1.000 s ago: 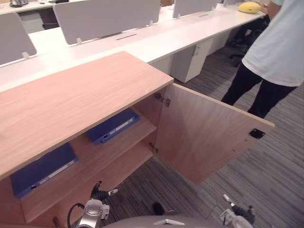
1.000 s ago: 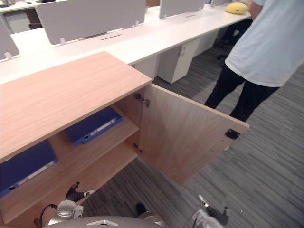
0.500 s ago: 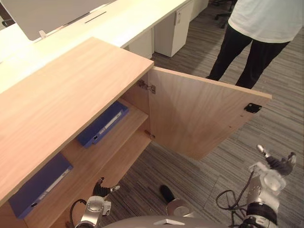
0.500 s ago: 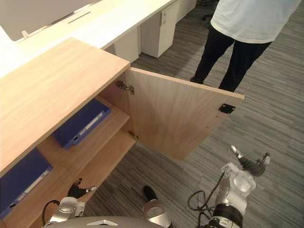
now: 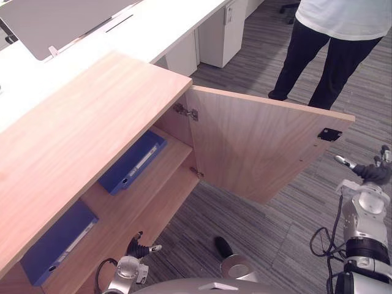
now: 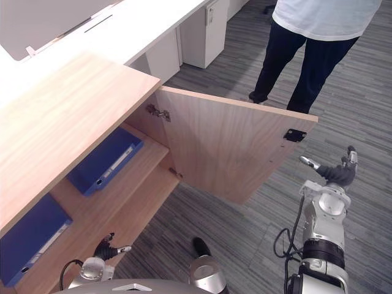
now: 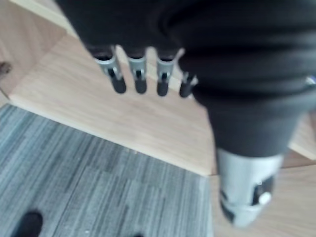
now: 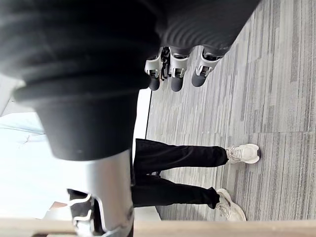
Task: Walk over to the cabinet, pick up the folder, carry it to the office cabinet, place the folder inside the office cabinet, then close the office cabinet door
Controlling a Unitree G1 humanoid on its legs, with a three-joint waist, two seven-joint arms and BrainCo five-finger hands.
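The right hand (image 6: 334, 174) has risen from low by the robot and now stands just past the free edge of the door (image 5: 257, 147), not touching it, fingers spread and empty. The left hand (image 5: 139, 248) hangs low on the door's hinge side, fingers straight, holding nothing. Inside the cabinet (image 5: 92, 116), one folder (image 5: 131, 162) lies on the shelf (image 5: 165, 177) just behind the hinges; a second folder (image 5: 58, 242) lies farther from the door. Placement appears complete; closing comes next. Caution: a person (image 5: 331, 37) stands just behind the door.
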